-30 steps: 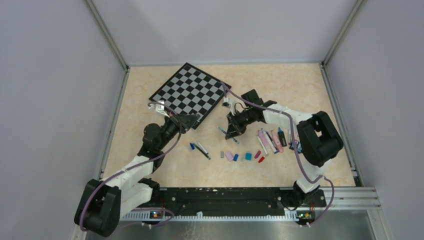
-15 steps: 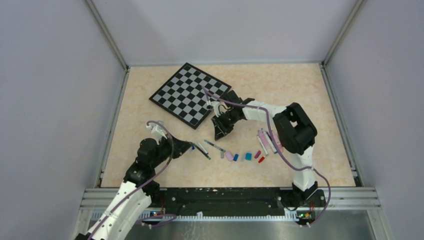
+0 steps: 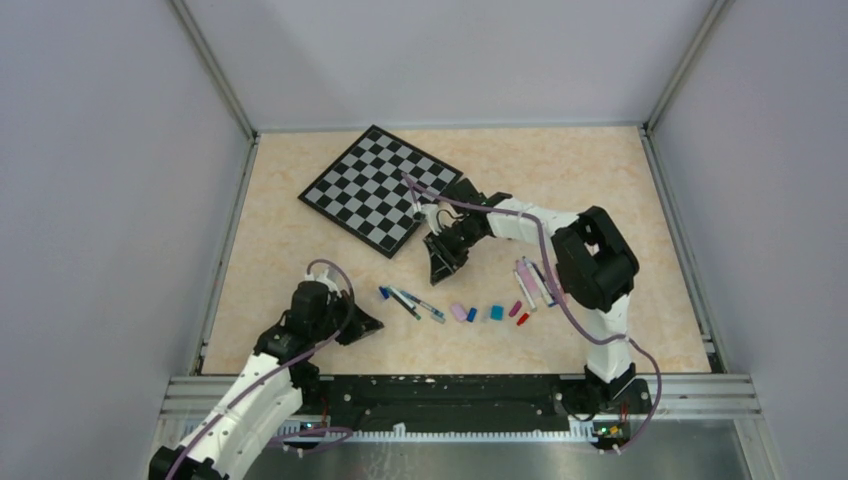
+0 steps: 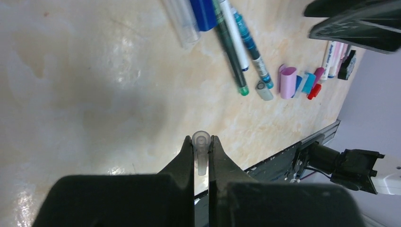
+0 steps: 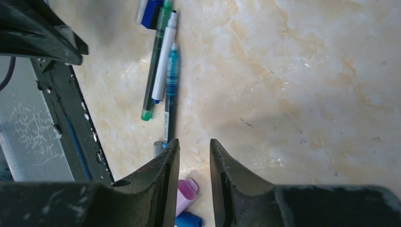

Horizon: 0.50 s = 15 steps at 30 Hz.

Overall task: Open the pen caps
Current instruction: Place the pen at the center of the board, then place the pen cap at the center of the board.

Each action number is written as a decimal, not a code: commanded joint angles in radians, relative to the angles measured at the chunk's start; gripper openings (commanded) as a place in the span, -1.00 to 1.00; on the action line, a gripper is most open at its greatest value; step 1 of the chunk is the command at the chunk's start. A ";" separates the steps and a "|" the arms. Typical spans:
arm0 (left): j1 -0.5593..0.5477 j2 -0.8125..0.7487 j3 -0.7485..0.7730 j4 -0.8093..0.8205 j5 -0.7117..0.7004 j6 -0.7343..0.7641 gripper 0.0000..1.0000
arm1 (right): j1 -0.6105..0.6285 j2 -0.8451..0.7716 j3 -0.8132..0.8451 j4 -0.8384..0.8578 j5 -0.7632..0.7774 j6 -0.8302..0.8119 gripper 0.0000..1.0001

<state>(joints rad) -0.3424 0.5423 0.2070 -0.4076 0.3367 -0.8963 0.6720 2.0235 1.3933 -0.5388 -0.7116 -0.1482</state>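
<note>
Clear pen cap [image 4: 201, 153] sits clamped in the left jaws; the right jaws stand apart, empty.

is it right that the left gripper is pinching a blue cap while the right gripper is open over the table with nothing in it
Not quite. The left wrist view shows the left gripper shut on a clear cap, not a blue one. The rest holds: the right gripper is open over the table with nothing in it.
</note>
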 commanded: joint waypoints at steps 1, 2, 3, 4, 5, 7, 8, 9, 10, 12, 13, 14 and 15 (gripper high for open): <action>0.000 0.022 -0.045 0.020 0.034 -0.064 -0.92 | 0.005 -0.097 0.018 -0.037 -0.067 -0.080 -0.43; 0.000 0.028 -0.049 0.029 0.031 -0.071 -0.89 | 0.004 -0.104 0.011 -0.038 -0.070 -0.086 -0.43; 0.000 0.032 -0.052 0.036 0.025 -0.077 -0.83 | 0.003 -0.109 0.006 -0.041 -0.072 -0.092 -0.43; 0.000 0.036 -0.054 0.043 0.021 -0.083 -0.80 | 0.003 -0.114 0.003 -0.045 -0.074 -0.097 -0.43; 0.000 0.043 -0.057 0.052 0.018 -0.085 -0.77 | 0.002 -0.116 0.001 -0.046 -0.074 -0.102 -0.43; 0.001 0.058 -0.059 0.065 0.011 -0.085 -0.69 | -0.002 -0.120 -0.001 -0.051 -0.080 -0.106 -0.43; 0.000 0.068 -0.058 0.072 0.008 -0.082 -0.65 | -0.006 -0.120 -0.001 -0.053 -0.085 -0.107 -0.43; 0.001 0.076 -0.059 0.078 0.005 -0.080 -0.58 | -0.010 -0.119 -0.002 -0.055 -0.088 -0.109 -0.43; 0.000 0.088 -0.060 0.085 0.004 -0.077 -0.50 | -0.013 -0.121 -0.002 -0.058 -0.090 -0.110 -0.43; 0.001 0.108 -0.058 0.091 -0.003 -0.073 -0.25 | -0.022 -0.124 -0.001 -0.064 -0.092 -0.116 -0.43; 0.001 0.119 -0.054 0.093 -0.006 -0.071 -0.19 | -0.026 -0.129 -0.002 -0.067 -0.092 -0.119 -0.43; 0.000 0.128 -0.052 0.098 -0.001 -0.064 -0.15 | -0.032 -0.132 -0.003 -0.069 -0.091 -0.121 -0.43; 0.001 0.139 -0.050 0.101 0.003 -0.061 -0.13 | -0.038 -0.138 -0.004 -0.072 -0.093 -0.126 -0.43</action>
<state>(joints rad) -0.3420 0.6479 0.1562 -0.3492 0.3515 -0.9733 0.6575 1.9503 1.3880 -0.5957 -0.7784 -0.2405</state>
